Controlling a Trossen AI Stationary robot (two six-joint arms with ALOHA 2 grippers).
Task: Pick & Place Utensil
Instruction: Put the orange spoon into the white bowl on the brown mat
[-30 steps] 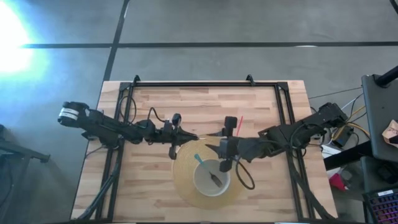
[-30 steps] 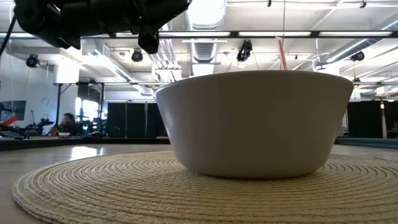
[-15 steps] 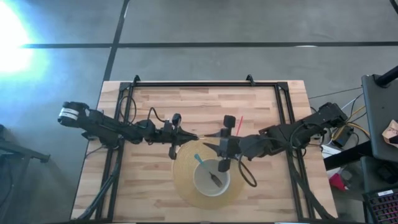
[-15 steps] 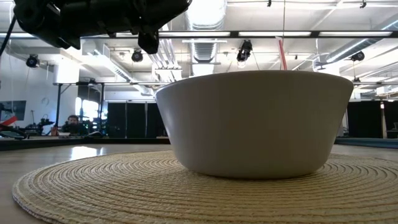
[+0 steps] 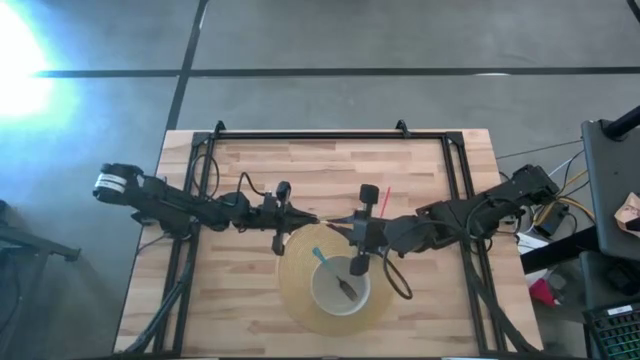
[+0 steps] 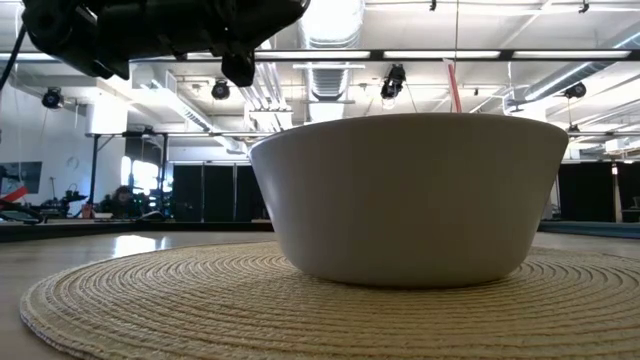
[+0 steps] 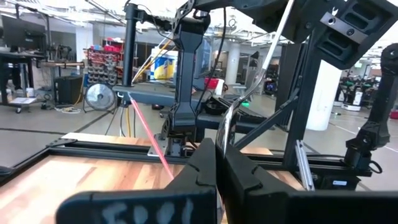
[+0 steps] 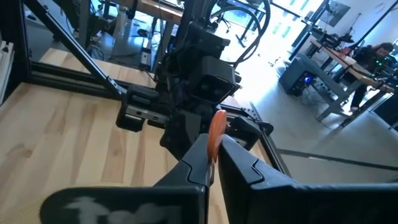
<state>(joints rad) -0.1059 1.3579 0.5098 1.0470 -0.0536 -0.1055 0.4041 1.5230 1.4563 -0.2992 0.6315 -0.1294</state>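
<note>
While both dark arms reach toward the middle of the light wooden table (image 5: 420, 165), the high view shows the left gripper (image 5: 312, 219) and the right gripper (image 5: 338, 222) tip to tip, just off the round woven straw placemat (image 5: 296, 288) at its 12 o'clock edge. On that mat sits the white round bowl (image 5: 340, 289), holding one utensil, its teal handle (image 5: 320, 256) at the 10 o'clock rim and its dark head (image 5: 346, 290) near the centre. A thin red stick (image 5: 385, 199) stands at a slant at the bowl's 1 o'clock, just beside the right arm.

Down at table level, the bowl (image 6: 418, 198) fills the frame on the mat (image 6: 150, 300), with a dark arm overhead at 10 o'clock; a person sits far off in the room at 9 o'clock.

From the left wrist, the fingers (image 7: 205, 165) are pressed together on a slim silver utensil handle (image 7: 227, 127) that rises upright, the red stick (image 7: 149, 140) slanting beyond.

From the right wrist, the fingers (image 8: 200, 155) pinch an orange-tipped utensil (image 8: 216, 132), the other arm's gripper close ahead.
</note>
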